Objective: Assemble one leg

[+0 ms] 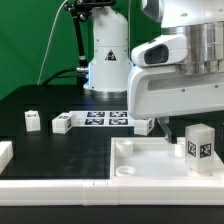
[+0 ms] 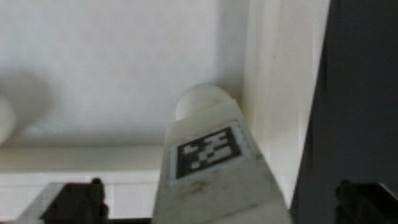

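Observation:
A white leg (image 2: 222, 165) with a black-and-white tag stands between my gripper's (image 2: 217, 200) two dark fingers (image 2: 71, 200). There is a gap on each side, so the jaws are open around it and not touching. Under it lies the wide white panel (image 2: 107, 70). In the exterior view this leg (image 1: 200, 148) stands upright on the panel (image 1: 140, 160) at the right. My gripper's white hand (image 1: 170, 85) hangs just above and beside it. The fingertips are mostly hidden there.
Three more legs lie on the black table: two at the exterior view's left (image 1: 32, 120) (image 1: 62, 124) and one under the hand (image 1: 143, 126). The marker board (image 1: 105, 118) lies behind them. A white part (image 1: 5, 152) sits at the left edge. The arm's base (image 1: 105, 50) stands at the back.

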`<action>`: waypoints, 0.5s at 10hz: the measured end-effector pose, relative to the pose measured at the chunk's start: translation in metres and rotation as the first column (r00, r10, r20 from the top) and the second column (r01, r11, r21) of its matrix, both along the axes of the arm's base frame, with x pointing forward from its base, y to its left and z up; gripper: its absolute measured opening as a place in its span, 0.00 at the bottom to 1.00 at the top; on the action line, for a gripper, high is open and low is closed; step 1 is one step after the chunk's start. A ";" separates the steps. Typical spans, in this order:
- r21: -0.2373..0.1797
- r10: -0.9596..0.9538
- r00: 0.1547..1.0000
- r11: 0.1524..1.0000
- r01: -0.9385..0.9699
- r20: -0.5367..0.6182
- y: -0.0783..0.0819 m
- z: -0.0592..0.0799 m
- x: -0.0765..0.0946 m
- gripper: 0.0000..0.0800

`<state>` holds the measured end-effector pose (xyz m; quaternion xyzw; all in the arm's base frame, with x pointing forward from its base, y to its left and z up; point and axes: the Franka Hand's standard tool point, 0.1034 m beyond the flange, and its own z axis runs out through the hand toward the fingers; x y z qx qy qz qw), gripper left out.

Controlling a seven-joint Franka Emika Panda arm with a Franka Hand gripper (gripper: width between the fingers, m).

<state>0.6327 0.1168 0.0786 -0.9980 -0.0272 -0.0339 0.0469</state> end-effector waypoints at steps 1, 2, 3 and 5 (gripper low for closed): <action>-0.015 0.108 0.994 0.994 -0.108 0.011 0.000 0.000 0.000 0.81; -0.023 0.183 0.983 0.983 -0.183 0.016 -0.001 0.000 0.000 0.81; -0.021 0.167 0.986 0.986 -0.166 0.015 -0.001 0.000 0.000 0.81; -0.021 0.166 0.986 0.986 -0.166 0.015 -0.001 0.000 0.000 0.49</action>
